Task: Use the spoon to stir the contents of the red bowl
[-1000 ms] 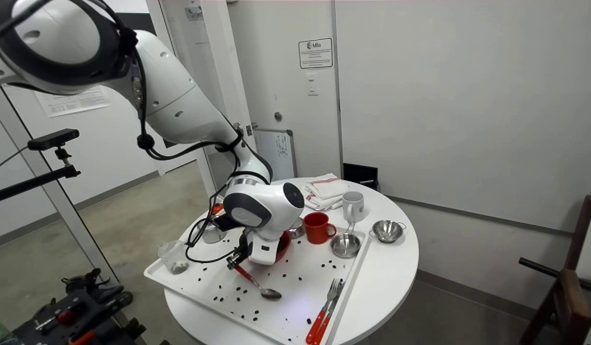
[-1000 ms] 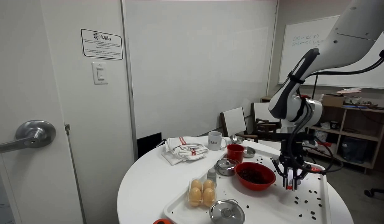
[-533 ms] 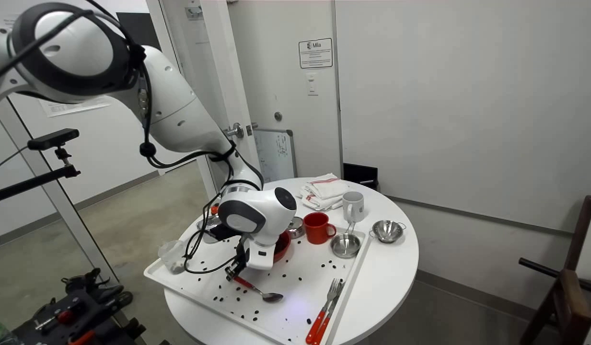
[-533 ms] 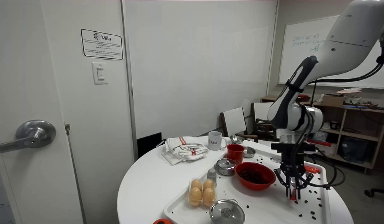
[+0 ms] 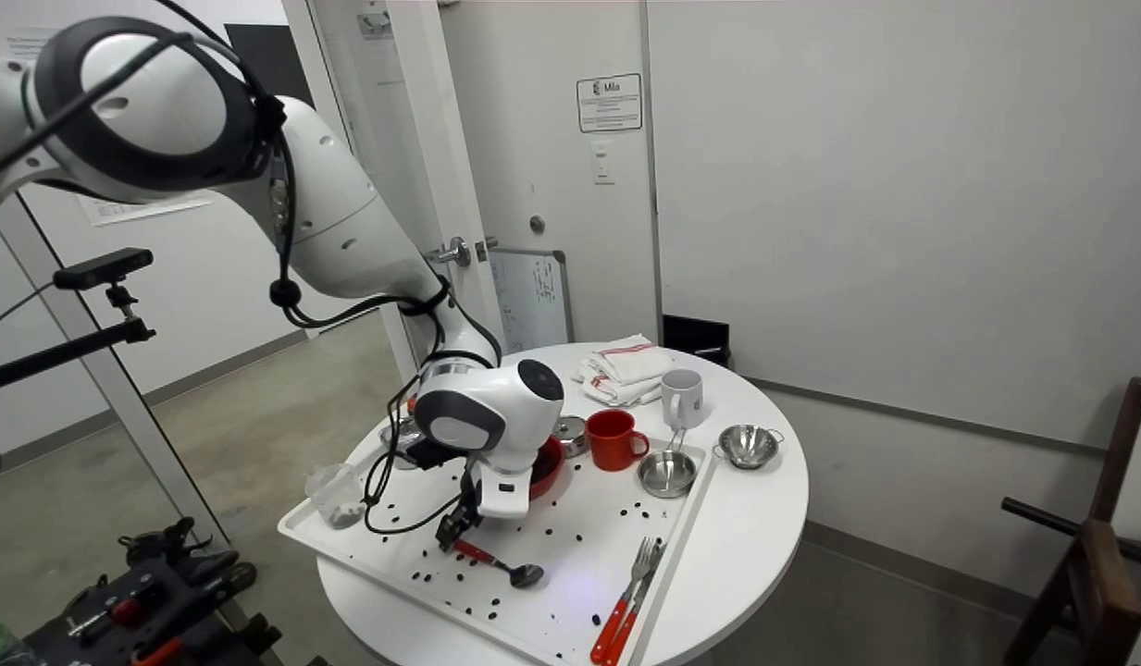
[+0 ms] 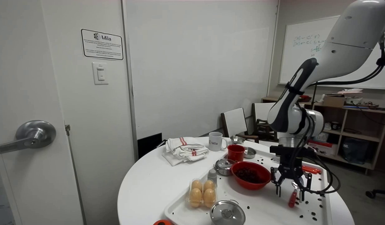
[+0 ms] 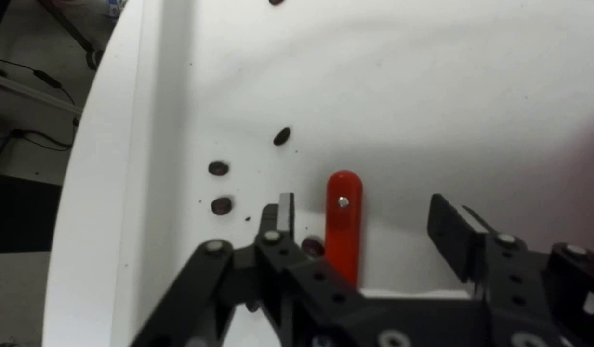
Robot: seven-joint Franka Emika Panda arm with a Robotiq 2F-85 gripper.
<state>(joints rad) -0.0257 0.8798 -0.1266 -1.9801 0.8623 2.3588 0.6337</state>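
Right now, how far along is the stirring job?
Done: the spoon lies on the tray, let go within the last second; whether the dark contents of the red bowl were stirred, I can't tell. In hand: nothing; the gripper stands open astride the red handle. Left: probably withdrawing if stirring is finished, otherwise regrasping and stirring.

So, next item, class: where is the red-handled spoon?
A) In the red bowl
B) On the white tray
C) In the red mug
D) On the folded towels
B: in both exterior views the spoon lies on the white tray, the gripper open, not holding it.
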